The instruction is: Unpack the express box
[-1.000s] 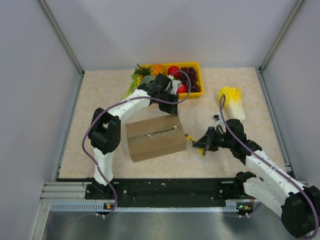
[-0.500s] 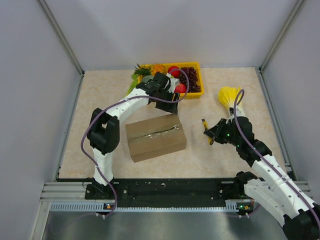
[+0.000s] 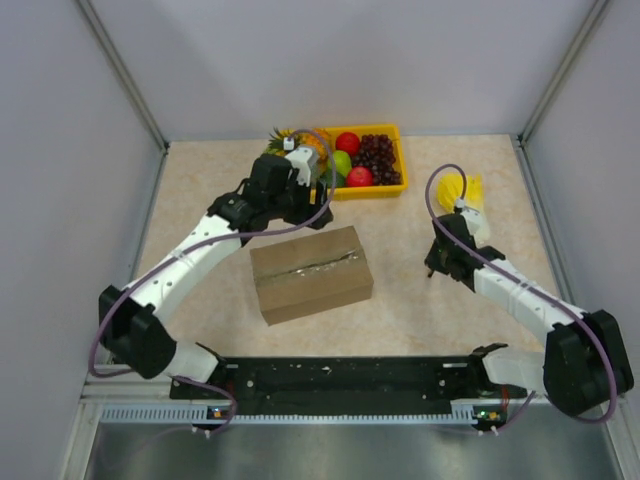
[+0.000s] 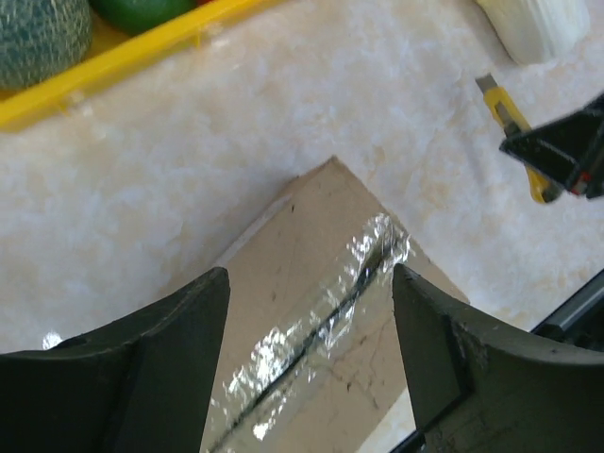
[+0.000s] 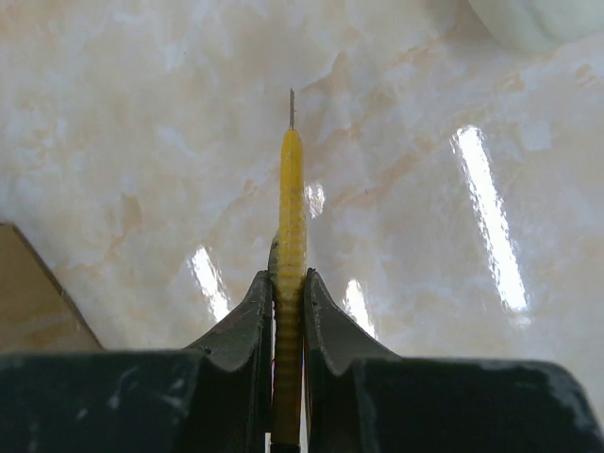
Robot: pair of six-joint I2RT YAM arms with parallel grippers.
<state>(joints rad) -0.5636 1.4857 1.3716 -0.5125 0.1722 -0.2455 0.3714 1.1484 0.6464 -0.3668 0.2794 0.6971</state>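
- Box (image 3: 311,272): centre of top view, flaps taped. Long axis and seam run left to right, rising slightly to the right.
- Left gripper (image 4: 310,293): jaws wide apart, empty, above the box near its upper edge in top view. This is the nearer arm.
- Right gripper (image 5: 288,288): clamped on knife (image 5: 291,208), right of the box and well apart. The box corner shows at the lower left of its wrist view, and the blade has moved away from it to the right, likely to be set down on the table.

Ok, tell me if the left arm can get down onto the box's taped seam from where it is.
Probably yes. The left pincer hangs open beyond the express box's far edge, facing its taped seam, nothing between. The right pincer, shut on the yellow knife, is off to the right.
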